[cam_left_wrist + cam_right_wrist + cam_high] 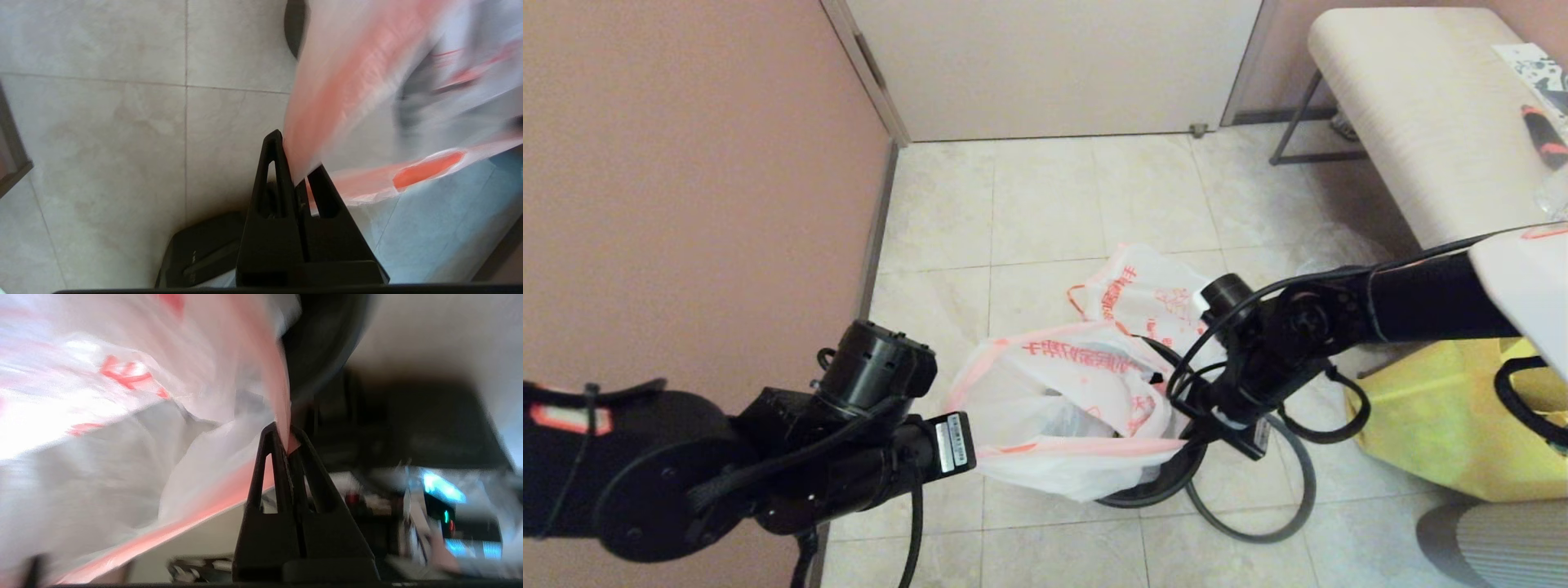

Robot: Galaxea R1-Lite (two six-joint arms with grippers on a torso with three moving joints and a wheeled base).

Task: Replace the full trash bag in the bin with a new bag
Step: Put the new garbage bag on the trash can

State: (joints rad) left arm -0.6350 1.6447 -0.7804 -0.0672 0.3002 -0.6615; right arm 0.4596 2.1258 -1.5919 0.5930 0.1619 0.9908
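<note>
On the tiled floor [1045, 212] at the head view's centre, the bin [1168, 478] shows only as a dark arc at about five o'clock of the bags. Two white bags with red-orange print are visible. One is stretched open over the bin between the two arms; its mouth has a pink-orange edge, and something pale and crumpled lies inside, hard to make out. That is the bag both grippers hold, the full trash bag [1062, 408]. The other, the new bag [1147, 294], lies on the tiles at twelve o'clock of it. A thin grey hoop [1282, 523] rests on the floor at four o'clock of the bin, and a yellow tote [1437, 433] stands at three o'clock.

From the left wrist, the left gripper [295, 179] has its fingers pressed together on the bag's pink-orange edge [327, 122].

From the right wrist, the right gripper [288, 443] likewise pinches a pink strip of the same bag [122, 416], with the bin's dark wall [322, 343] just beyond it.
</note>
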